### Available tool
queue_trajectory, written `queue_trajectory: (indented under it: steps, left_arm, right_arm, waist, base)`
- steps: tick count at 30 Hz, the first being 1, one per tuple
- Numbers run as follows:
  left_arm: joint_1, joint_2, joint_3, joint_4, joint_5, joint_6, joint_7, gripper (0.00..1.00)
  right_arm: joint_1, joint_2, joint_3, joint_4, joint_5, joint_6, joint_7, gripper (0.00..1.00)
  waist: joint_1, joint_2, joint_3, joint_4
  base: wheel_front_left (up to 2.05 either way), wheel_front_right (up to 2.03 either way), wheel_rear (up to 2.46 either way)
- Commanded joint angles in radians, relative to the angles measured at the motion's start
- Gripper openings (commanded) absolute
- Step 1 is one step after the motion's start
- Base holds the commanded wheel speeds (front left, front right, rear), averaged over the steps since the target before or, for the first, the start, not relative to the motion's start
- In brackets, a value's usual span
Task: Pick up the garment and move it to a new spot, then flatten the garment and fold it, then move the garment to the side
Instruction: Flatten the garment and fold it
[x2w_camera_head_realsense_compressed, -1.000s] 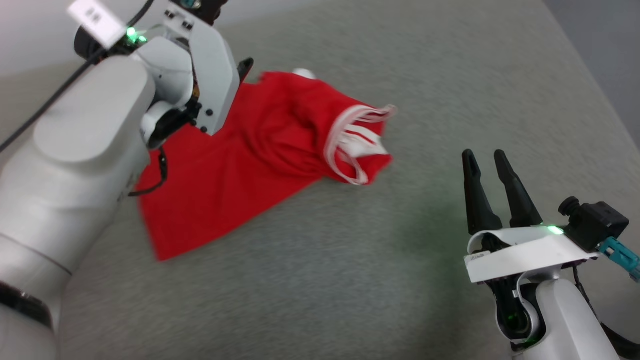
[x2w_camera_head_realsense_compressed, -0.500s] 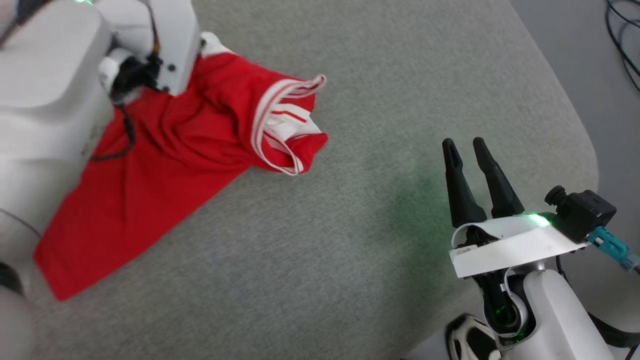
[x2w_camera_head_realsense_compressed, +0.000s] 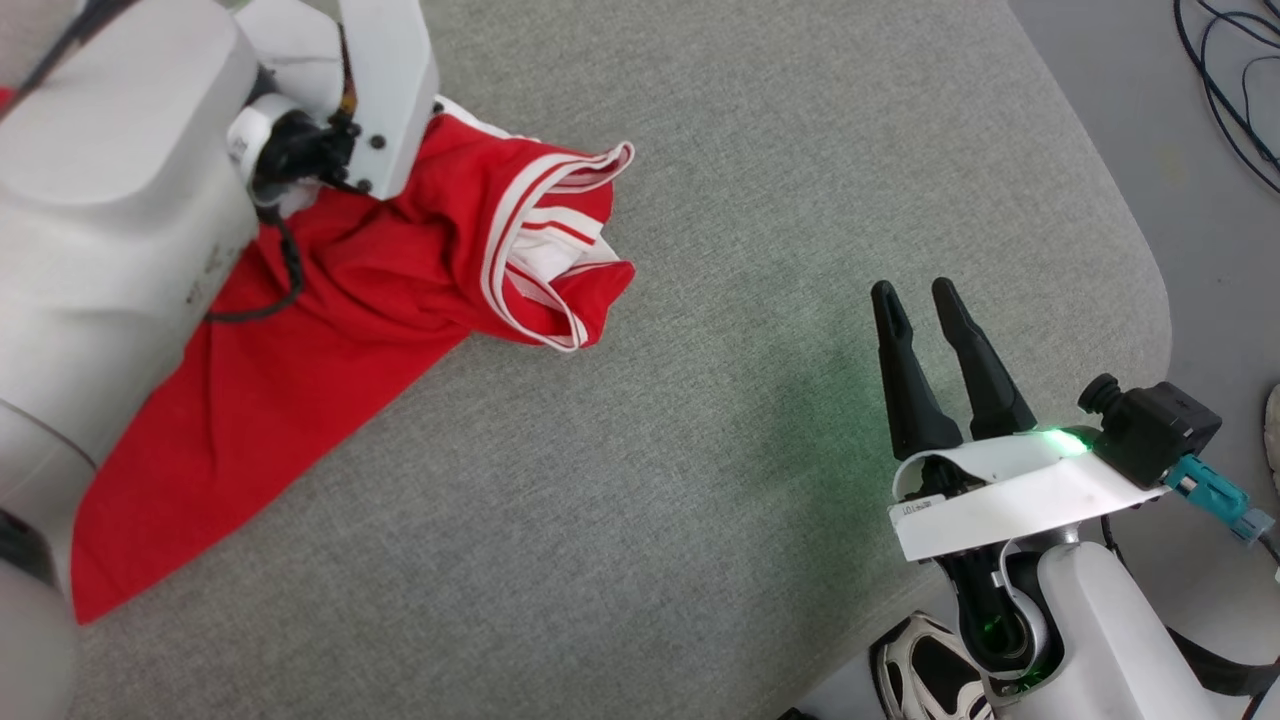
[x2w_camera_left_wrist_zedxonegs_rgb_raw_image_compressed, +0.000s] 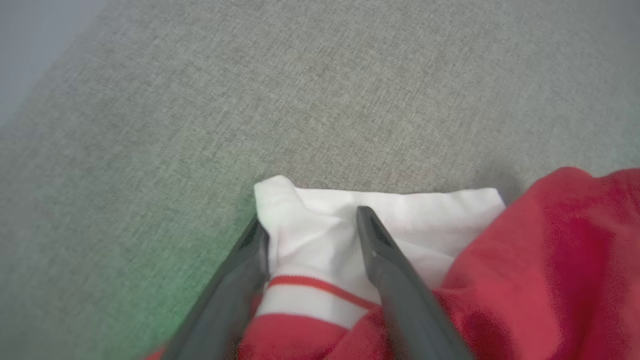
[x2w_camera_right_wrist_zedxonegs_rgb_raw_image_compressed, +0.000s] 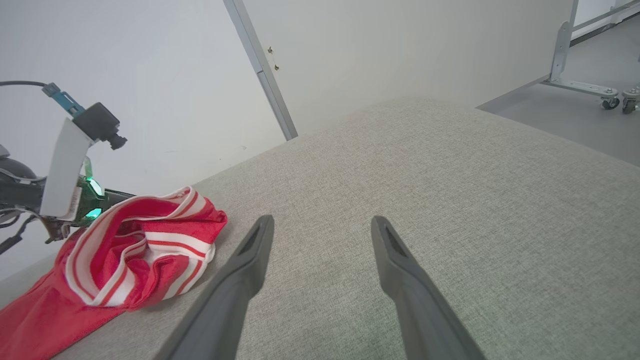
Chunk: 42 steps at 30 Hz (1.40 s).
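While the right gripper (x2w_camera_head_realsense_compressed: 912, 288) hangs wide, the left gripper (x2w_camera_left_wrist_zedxonegs_rgb_raw_image_compressed: 310, 217), jaws apart, straddles the white sleeve (x2w_camera_left_wrist_zedxonegs_rgb_raw_image_compressed: 425, 210) of the jersey (x2w_camera_head_realsense_compressed: 380, 310).

The left tool (x2w_camera_left_wrist_zedxonegs_rgb_raw_image_compressed: 310, 220), fingers apart, sits astride the white sleeve (x2w_camera_left_wrist_zedxonegs_rgb_raw_image_compressed: 425, 210) of the garment (x2w_camera_left_wrist_zedxonegs_rgb_raw_image_compressed: 540, 280) on the grey worktop (x2w_camera_left_wrist_zedxonegs_rgb_raw_image_compressed: 320, 90).
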Motion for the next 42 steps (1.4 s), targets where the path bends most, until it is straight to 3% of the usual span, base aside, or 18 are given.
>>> queue_trajectory:
  steps: [1, 7, 15, 21, 31, 35, 38, 42]
  left_arm:
    - [0.012, -0.001, -0.004, -0.004, -0.011, -0.002, -0.004, 0.0]
    - [0.005, -0.008, -0.012, -0.077, -0.037, -0.002, -0.115, 0.0]
    - [0.001, -0.02, 0.032, -0.242, -0.179, -0.002, -0.347, 0.0]
    - [0.071, 0.066, 0.058, -0.382, -0.27, -0.002, -0.502, 0.0]
    - [0.312, 0.309, 0.109, -0.397, -0.344, -0.002, -0.791, 0.0]
    - [0.441, 0.358, 0.15, -0.337, -0.391, 0.019, -0.886, 0.0]
    - [0.546, 0.355, 0.194, -0.289, -0.436, 0.035, -0.908, 0.0]
    - [0.651, 0.334, 0.244, -0.263, -0.45, 0.015, -0.916, 0.0]
  right_arm:
    - [0.002, 0.003, 0.001, -0.003, 0.002, -0.001, -0.004, 1.0]
    - [0.007, 0.002, -0.026, 0.014, -0.015, -0.001, -0.004, 1.0]
    - [0.037, 0.002, -0.1, 0.025, -0.118, -0.001, -0.004, 1.0]
    - [0.056, 0.0, -0.124, 0.033, -0.194, -0.001, -0.004, 1.0]
    - [0.124, 0.001, -0.156, 0.044, -0.24, -0.001, -0.004, 1.0]
    - [0.141, 0.001, -0.158, 0.045, -0.25, -0.001, -0.004, 1.0]
    - [0.147, 0.001, -0.16, 0.046, -0.257, -0.001, -0.004, 1.0]
    - [0.146, 0.0, -0.156, 0.049, -0.266, -0.001, -0.004, 1.0]
  waist:
    - [0.0, 0.0, 0.001, 0.0]
    - [0.0, 0.0, -0.02, 0.041]
    - [0.0, 0.0, -0.121, 0.256]
    - [0.0, 0.0, -0.198, 0.399]
    - [0.0, 0.0, -0.281, 0.549]
    - [0.0, 0.0, -0.295, 0.577]
    - [0.0, 0.0, -0.304, 0.592]
    - [0.0, 0.0, -0.311, 0.596]
  base:
    - [0.0, 0.0, 0.0]
    - [0.0, 0.0, 0.0]
    - [0.0, 0.0, 0.0]
    - [0.0, 0.0, 0.0]
    - [0.0, 0.0, 0.0]
    - [0.0, 0.0, 0.0]
    - [0.0, 0.0, 0.0]
    - [0.0, 0.0, 0.0]
